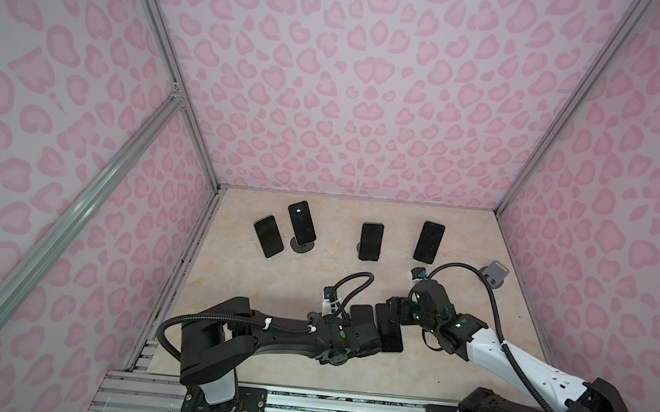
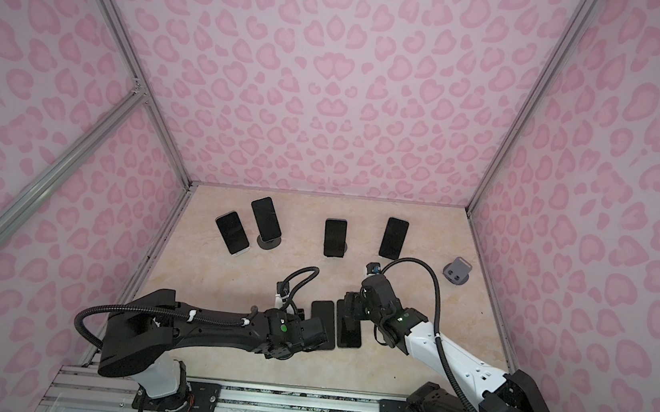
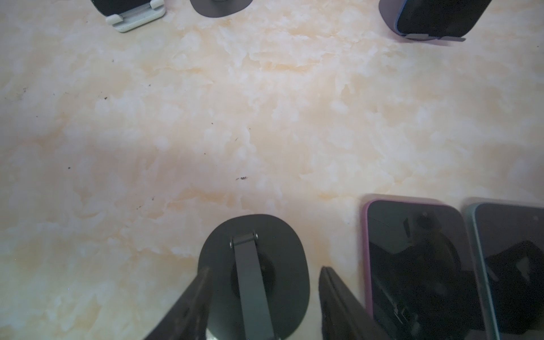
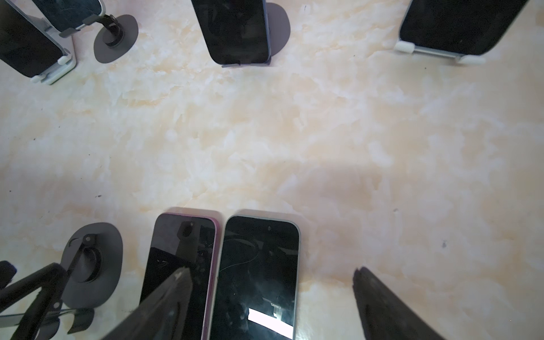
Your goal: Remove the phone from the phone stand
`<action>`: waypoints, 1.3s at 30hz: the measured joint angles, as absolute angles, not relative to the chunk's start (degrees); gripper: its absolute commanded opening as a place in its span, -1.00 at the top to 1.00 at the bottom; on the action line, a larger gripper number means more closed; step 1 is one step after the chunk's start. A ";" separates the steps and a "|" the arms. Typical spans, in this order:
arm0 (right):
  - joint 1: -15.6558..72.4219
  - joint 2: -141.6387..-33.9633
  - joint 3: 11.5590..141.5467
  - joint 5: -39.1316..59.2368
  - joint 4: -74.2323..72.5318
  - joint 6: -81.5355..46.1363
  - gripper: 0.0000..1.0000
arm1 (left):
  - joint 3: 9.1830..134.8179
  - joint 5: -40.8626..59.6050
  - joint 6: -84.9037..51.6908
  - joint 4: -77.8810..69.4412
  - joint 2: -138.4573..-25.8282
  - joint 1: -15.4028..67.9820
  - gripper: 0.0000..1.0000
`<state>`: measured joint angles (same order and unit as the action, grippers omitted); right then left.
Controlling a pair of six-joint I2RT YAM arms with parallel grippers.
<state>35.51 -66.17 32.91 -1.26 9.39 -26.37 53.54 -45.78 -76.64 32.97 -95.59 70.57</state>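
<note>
One phone [image 4: 260, 250] lies flat on the table [image 4: 323, 147] between the spread jaws of the right tool [image 4: 270, 269], long axis pointing ahead, just beside a pink-edged phone [image 4: 182, 250]; the left tool [image 3: 265, 268] is clamped on the empty stand [image 3: 282, 235] nearby.

The left arm [image 1: 277, 329] stretches low and level, its left gripper [image 3: 265, 269] half open. Facing that claw, the right gripper [image 4: 271, 269] tilts downward off a bent wrist, its 2 jaws spread wide.
</note>
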 measured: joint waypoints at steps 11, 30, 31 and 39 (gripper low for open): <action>35.51 -66.78 32.91 -1.06 8.69 -26.35 -0.75 | 47.51 -47.07 -68.86 29.32 -89.32 70.17 -0.10; 35.51 -67.83 33.58 1.15 8.01 -26.11 -0.71 | 36.88 -48.62 -58.92 25.56 -67.20 47.88 -0.08; 35.51 -67.90 33.61 1.15 8.01 -26.13 -0.71 | 36.38 -48.62 -58.22 25.10 -66.02 46.00 -0.08; 35.51 -68.75 33.65 2.02 6.72 -25.93 -0.70 | 35.53 -46.72 -52.49 21.17 -62.94 29.12 -0.08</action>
<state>35.51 -68.75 33.65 2.02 6.72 -25.93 35.53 -46.72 -52.49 21.17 -62.94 29.12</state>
